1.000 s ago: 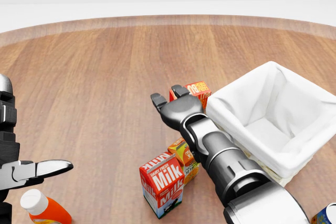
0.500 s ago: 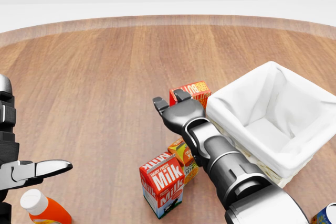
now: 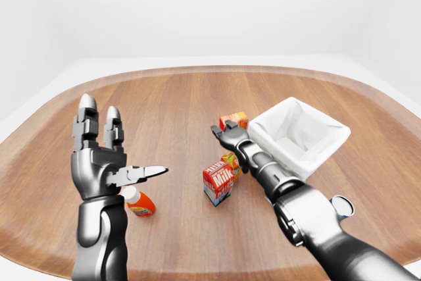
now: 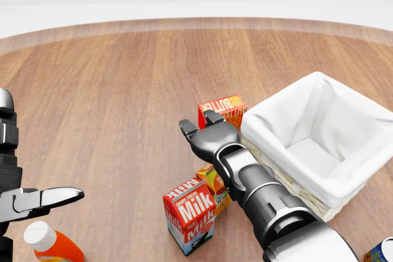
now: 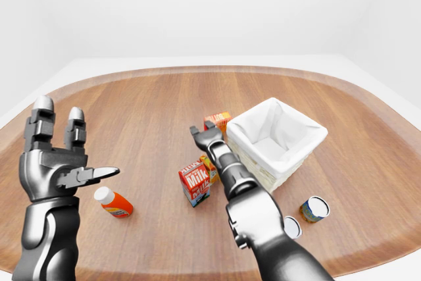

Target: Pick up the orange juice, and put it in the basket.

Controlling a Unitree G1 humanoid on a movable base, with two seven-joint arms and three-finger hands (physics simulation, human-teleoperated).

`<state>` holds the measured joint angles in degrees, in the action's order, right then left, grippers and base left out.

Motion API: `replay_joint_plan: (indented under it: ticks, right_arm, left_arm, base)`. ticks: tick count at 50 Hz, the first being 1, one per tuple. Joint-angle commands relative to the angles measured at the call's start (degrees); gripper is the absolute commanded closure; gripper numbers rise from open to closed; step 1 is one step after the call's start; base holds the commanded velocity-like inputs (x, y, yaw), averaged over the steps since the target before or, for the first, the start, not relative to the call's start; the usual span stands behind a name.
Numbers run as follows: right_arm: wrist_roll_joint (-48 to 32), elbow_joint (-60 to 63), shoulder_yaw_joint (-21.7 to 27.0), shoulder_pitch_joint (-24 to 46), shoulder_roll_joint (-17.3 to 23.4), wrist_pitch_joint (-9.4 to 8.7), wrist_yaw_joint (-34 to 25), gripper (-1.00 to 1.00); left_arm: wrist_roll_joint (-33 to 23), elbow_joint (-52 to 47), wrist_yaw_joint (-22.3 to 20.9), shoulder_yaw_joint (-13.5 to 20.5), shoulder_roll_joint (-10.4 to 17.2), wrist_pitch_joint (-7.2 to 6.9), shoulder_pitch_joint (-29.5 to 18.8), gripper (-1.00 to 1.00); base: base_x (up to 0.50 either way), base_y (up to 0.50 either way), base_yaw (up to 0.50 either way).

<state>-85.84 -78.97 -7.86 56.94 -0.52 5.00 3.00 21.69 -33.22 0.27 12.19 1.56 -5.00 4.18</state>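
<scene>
Your left hand (image 3: 105, 166) is hanging raised at the left of the left-eye view, two fingers pointing up and the thumb sticking out sideways, spread and gripping nothing. Just below it an orange bottle (image 5: 113, 204) with a white cap is lying on its side on the wooden table (image 4: 110, 90). Moving right, a red and white milk carton (image 4: 189, 216) is standing upright, and the juice (image 4: 215, 185) is sitting just beside it at its upper right in the head view. The juice is a small orange carton with green and yellow print and a gabled top; it is standing on its base, long axis running up and down, top pointing up, and your right forearm is covering its right side. Your right hand (image 4: 209, 132) is hovering above the juice with fingers apart, holding nothing, just short of the red butter box (image 4: 222, 108). Right of that, the white-lined basket (image 4: 288, 105) is standing open, and two cans (image 5: 314, 208) are sitting at its lower right.
</scene>
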Motion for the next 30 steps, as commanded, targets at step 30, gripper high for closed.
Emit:
replay_joint_plan:
  ticks: [30]
  right_arm:
    - [-0.7, -0.3, 0.1, -2.4, -0.3, 0.00, 1.3, -1.00]
  left_arm:
    - [-0.1, -0.1, 0.3, -0.3, -0.1, 0.00, 0.0, -1.00]
  base:
    - [0.00, 0.00, 0.00]
